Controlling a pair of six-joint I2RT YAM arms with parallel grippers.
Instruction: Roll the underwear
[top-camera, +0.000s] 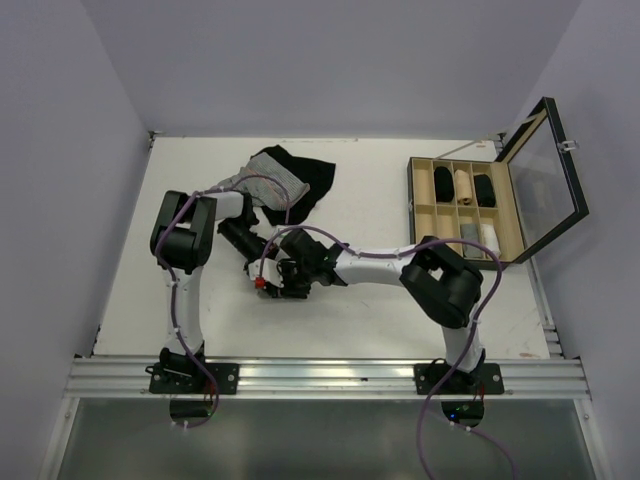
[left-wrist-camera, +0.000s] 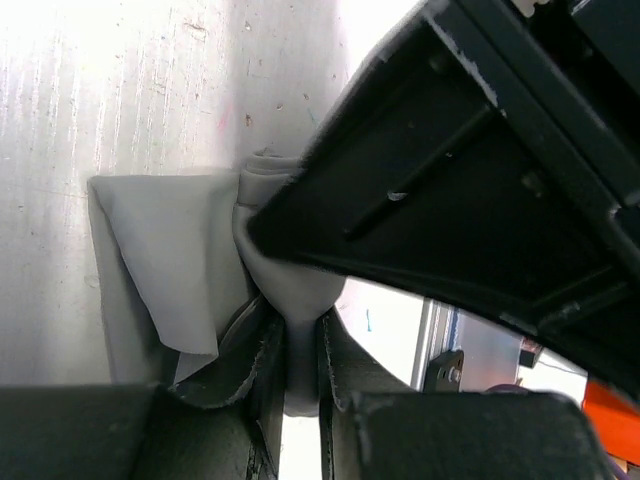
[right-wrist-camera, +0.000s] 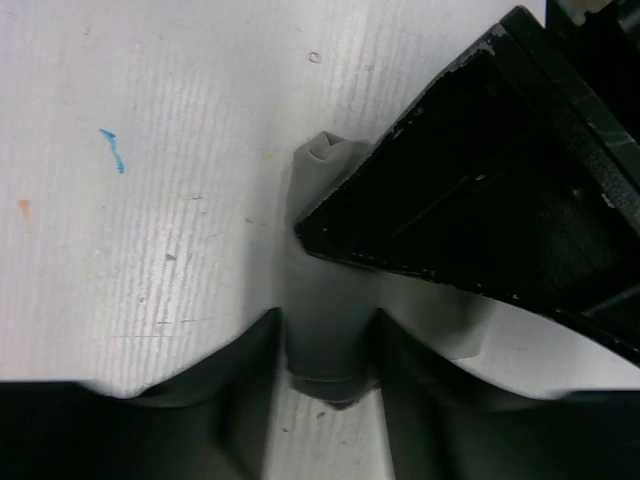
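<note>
The plain medium-grey soft cloth underwear (left-wrist-camera: 160, 250) lies on the white desk (top-camera: 380, 310), left of its middle and nearer the near edge than the far one. Part of it is wound into a narrow roll, and the rest spreads as a loose flap beside the roll.

The left hand (left-wrist-camera: 290, 350) is closed on the cloth. Its two dark fingers stand nearly together, with a fold of the grey fabric squeezed in the thin gap between them. The right hand (right-wrist-camera: 327, 330) faces it from the opposite side and grips the roll itself. Its fingers are set well apart, and the roll fills the space and touches both. In the top view the two hands crowd over the garment and hide almost all of it.

Near the far edge lies a heap made of a black garment (top-camera: 310, 180) and a grey-and-white pinstriped garment (top-camera: 265, 165). At the far right corner stands a tan compartment box (top-camera: 424, 210) with its black-framed glass lid raised. It holds dark and pale rolls.
</note>
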